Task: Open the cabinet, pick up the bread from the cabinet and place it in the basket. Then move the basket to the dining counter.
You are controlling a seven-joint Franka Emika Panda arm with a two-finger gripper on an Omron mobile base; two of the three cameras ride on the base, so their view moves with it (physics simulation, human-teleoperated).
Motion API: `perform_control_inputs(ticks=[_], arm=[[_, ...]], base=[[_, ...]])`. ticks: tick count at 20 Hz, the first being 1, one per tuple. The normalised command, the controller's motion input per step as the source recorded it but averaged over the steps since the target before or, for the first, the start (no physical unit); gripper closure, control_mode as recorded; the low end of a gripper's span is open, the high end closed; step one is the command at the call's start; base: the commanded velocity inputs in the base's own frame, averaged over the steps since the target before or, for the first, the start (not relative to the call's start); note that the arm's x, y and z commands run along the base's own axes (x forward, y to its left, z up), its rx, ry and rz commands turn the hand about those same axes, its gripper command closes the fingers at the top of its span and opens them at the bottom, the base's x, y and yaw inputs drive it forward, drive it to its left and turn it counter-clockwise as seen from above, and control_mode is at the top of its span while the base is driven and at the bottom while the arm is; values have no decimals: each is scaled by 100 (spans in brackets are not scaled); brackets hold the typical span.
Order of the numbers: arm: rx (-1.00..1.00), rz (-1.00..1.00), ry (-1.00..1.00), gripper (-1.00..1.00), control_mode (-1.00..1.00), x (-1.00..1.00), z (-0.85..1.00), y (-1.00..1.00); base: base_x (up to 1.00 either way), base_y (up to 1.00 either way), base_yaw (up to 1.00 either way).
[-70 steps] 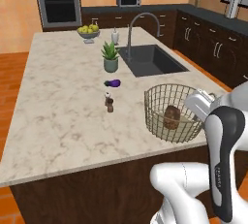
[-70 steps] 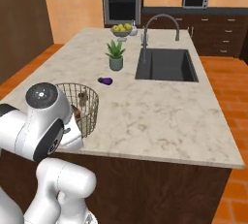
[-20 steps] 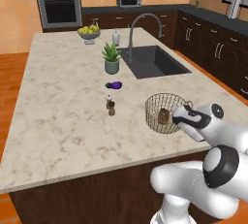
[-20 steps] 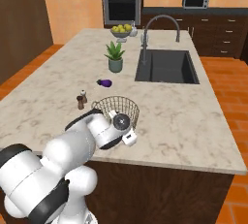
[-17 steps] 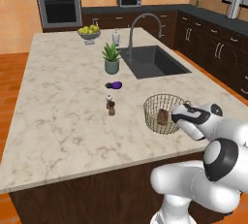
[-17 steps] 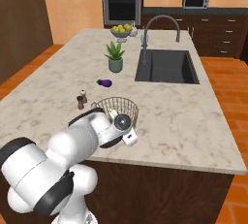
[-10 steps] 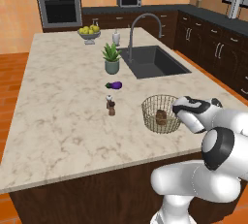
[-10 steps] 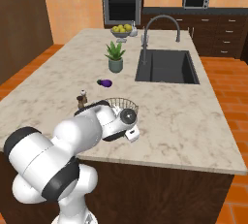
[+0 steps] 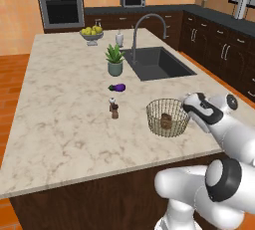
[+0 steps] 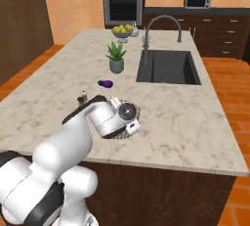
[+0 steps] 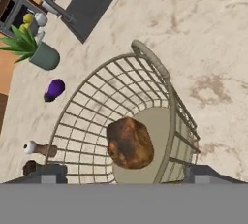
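Note:
The wire basket (image 9: 155, 122) stands on the beige dining counter (image 9: 64, 124) near its front edge, with the brown bread (image 9: 166, 121) lying on its flat bottom. My gripper (image 9: 186, 106) hovers at the basket's right rim, open. In the hand view the fingertips (image 11: 46, 172) stand far apart, with the basket (image 11: 97, 97) and the bread (image 11: 130, 143) between and beyond them, not clamped. From the right base view my arm covers most of the basket, with the hand (image 10: 128, 116) over it. The cabinet is out of view.
A pepper mill (image 9: 114, 108), a purple eggplant (image 9: 117, 87) and a potted plant (image 9: 115, 60) stand left of and behind the basket. The dark sink (image 9: 157, 62) with its curved tap lies further back, and a fruit bowl (image 9: 91, 33) is at the far edge.
The jaws have spread wide and let go of the basket's rim. The basket stays in place on the counter, and the hand has shifted slightly up at its right side.

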Motion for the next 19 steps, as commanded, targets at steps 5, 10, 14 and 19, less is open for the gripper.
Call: perform_control_inputs(ticks=[5, 10, 14, 19], arm=[[0, 4, -3, -100, -100, -31, 100, 23], [0, 8, -1, -100, -100, -49, 88, 38], [2, 14, 0, -100, -100, -61, 68, 50], [3, 15, 0, -100, -100, -65, 75, 44]], base=[[0, 0, 0], [0, 0, 0], [0, 0, 0], [0, 0, 0]])
